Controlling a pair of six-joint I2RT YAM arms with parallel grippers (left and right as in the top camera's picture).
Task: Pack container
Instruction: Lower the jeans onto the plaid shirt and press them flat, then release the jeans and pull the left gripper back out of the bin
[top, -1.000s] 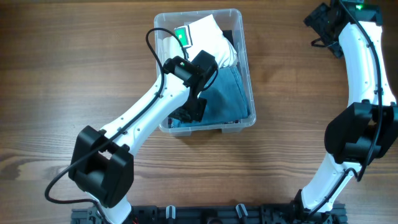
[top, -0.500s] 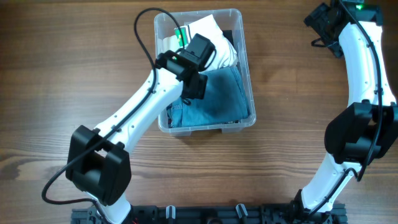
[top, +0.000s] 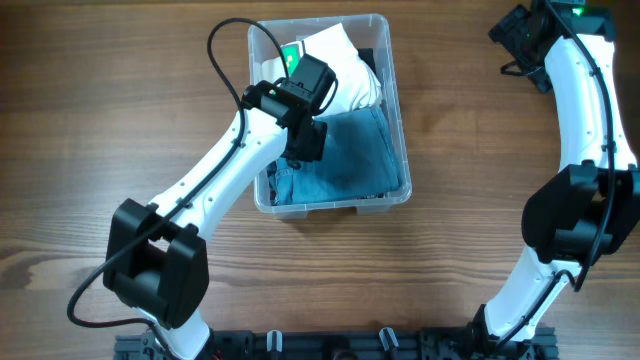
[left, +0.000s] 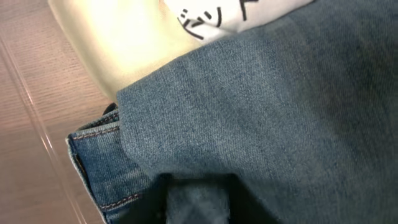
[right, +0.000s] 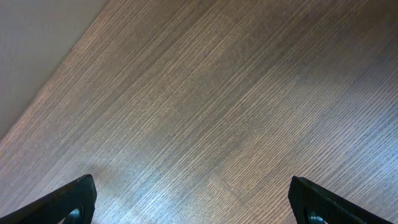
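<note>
Overhead view: the container (top: 340, 206) sat toward the far edge of the desk, a little left of centre. It already held folded blue jeans (top: 355, 155) in its near half and a white printed garment (top: 350, 75) with a green tag (top: 292, 57) in its far half. The left gripper (top: 305, 140) hung inside the bin by its left wall, low over the denim. The left wrist view showed two dark fingertips at the bottom of the frame above the jeans (left: 280, 124), slightly parted.

The right gripper (top: 522, 38) was parked at the far right corner, fingers spread wide over bare wood and holding nothing.

The step in hand looked like pressing or settling the clothes into the bin. The next move probably called for lifting the left arm straight up, clear of the rim, without snagging fabric.
</note>
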